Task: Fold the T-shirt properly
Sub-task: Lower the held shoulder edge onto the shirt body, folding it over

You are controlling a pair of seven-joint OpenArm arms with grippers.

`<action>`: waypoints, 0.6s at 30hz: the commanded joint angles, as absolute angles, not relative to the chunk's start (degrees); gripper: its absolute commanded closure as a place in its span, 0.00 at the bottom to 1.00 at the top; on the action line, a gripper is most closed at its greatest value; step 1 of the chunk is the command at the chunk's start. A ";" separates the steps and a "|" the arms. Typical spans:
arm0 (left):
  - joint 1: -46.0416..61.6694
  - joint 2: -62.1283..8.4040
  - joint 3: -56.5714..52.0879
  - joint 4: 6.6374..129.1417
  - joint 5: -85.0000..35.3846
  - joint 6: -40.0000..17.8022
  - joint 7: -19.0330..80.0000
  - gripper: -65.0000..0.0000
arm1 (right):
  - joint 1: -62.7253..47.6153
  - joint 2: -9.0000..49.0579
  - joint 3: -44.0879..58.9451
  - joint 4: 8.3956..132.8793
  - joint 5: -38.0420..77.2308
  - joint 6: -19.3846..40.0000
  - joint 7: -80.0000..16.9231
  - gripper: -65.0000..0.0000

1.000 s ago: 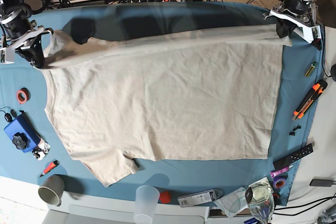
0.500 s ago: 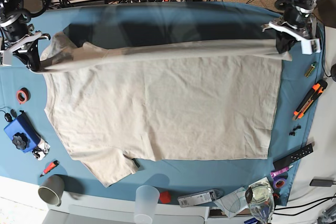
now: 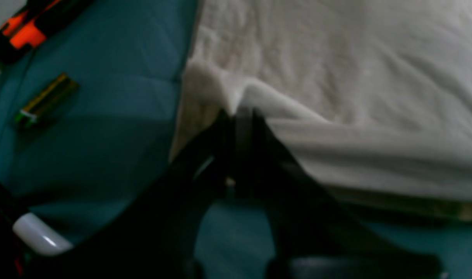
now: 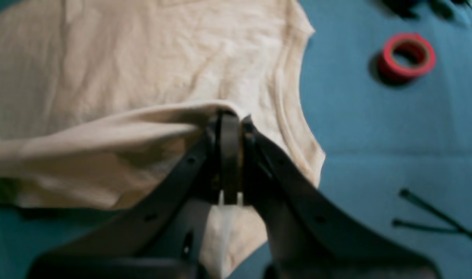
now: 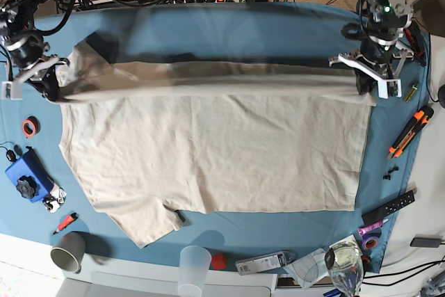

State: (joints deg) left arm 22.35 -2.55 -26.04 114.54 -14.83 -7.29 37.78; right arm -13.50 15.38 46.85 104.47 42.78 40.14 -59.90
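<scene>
Item: T-shirt, beige, spread flat on the blue-covered surface, collar toward the base view's left, hem toward its right; far long edge lifted off the cloth and stretched as a taut band between the two arms. Left gripper: jaws pressed together, pinching the hem corner of the T-shirt. Right gripper: jaws pressed together, pinching the fabric at the shoulder beside the ribbed collar. Hazards, judged: each hold takes only a small bite of cloth, so uneven pull between the arms could slip a corner free and drop the fold; if one arm leads, the crease would probably land skewed; the raised sleeve beside the right gripper hangs loose and may tuck under itself. Surroundings: red tape roll and thin black cable ties near the collar side; a yellow-green marker-like stick and orange utility knife just beside the hem side; blue device, paper cup, clear plastic cup, small red ball and a black remote-like bar along the near edge. Obstructions: none lies on the shirt; the near-edge clutter sits close to the lower sleeve, and a long sweep could reach it.
</scene>
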 commanded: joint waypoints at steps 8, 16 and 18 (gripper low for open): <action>17.06 -6.59 -26.37 112.71 -14.55 -5.54 36.38 1.00 | -9.54 16.84 43.09 105.25 36.18 38.96 -54.83 1.00; 14.48 -6.98 -26.37 106.52 -16.34 -6.66 36.32 1.00 | -7.44 16.71 36.91 105.25 28.69 36.67 -52.05 1.00; 13.85 -7.01 -26.37 106.32 -16.32 -6.68 36.32 1.00 | -7.42 16.62 36.12 105.23 25.80 34.57 -50.46 1.00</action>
State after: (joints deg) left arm 14.59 -6.50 -26.04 105.47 -16.21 -7.05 37.82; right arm -8.08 15.49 35.75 104.44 25.43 35.16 -52.27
